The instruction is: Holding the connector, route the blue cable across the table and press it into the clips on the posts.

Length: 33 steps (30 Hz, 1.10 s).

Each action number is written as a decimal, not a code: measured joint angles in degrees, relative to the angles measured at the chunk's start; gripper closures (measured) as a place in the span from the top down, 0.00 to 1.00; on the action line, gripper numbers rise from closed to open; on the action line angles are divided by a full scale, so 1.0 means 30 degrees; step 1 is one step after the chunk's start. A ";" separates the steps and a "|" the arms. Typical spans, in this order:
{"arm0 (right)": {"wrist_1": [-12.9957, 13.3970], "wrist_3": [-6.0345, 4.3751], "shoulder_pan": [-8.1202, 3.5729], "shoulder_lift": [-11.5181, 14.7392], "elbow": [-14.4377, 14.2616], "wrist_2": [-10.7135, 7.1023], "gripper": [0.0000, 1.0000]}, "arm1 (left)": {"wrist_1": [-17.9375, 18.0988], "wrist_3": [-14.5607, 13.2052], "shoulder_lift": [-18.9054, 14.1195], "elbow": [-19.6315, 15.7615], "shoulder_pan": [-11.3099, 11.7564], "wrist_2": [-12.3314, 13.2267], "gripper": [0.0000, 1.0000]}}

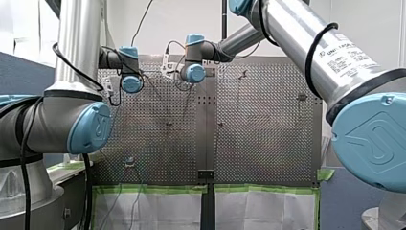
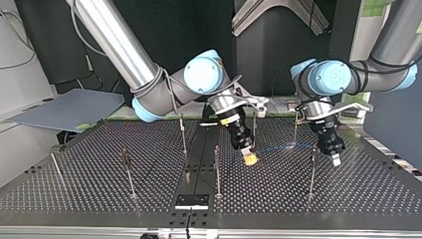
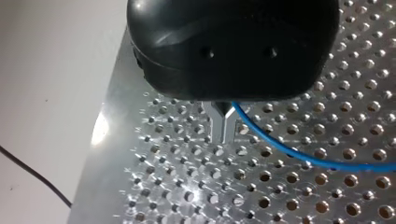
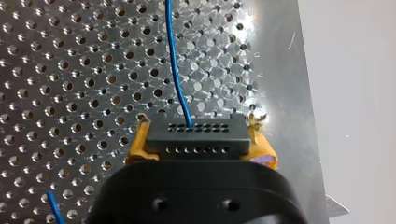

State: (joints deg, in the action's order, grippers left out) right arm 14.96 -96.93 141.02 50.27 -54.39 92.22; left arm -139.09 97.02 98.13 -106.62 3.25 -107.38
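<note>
In the right wrist view my right gripper (image 4: pixel 198 129) is shut, its yellow pads (image 4: pixel 140 140) clamping the ends of a black connector (image 4: pixel 196 142). The blue cable (image 4: pixel 175 60) leaves the connector and runs ahead over the perforated table (image 4: pixel 70 70). In the left wrist view my left gripper (image 3: pixel 223 134) has its metal fingers shut on the blue cable (image 3: pixel 280 147), just above the table. In the top view my right gripper (image 2: pixel 249 157) hangs near the middle and my left gripper (image 2: pixel 335 158) toward the right. The cable (image 2: pixel 278 148) stretches between them, low over the table.
Several thin posts stand on the table (image 2: pixel 74 184), among them one (image 2: pixel 217 169) beside my right gripper and one (image 2: pixel 312 174) beside my left. A black plate (image 2: pixel 191 201) lies at the near edge. A grey board (image 2: pixel 69 109) lies off the table's left.
</note>
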 joint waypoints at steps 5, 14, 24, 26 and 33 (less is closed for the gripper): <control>-0.0003 -0.0003 -0.0122 -0.0015 0.0104 0.0038 0.00 | 0.0238 0.0148 0.0563 0.0419 0.0248 0.0526 0.00; -0.0004 0.0001 -0.0284 -0.0036 0.0255 0.0029 0.00 | 0.0283 0.0610 0.0720 0.0570 0.0717 0.0878 0.00; -0.0139 0.0013 -0.0250 -0.0039 0.0270 0.0041 0.00 | -0.0797 0.2319 0.0712 0.0545 0.0898 0.0830 0.53; -0.0182 0.0020 -0.0204 -0.0039 0.0270 0.0056 0.00 | -0.1172 0.2594 0.0706 0.0539 0.0907 0.0822 0.98; -0.0329 0.0024 -0.0126 -0.0056 0.0269 0.0236 0.00 | -0.2430 0.3133 0.0527 0.0525 0.0994 0.0724 0.98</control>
State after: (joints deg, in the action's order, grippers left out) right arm 13.98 -96.86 140.64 50.10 -53.58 92.93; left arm -146.38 106.42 99.72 -105.05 6.23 -105.21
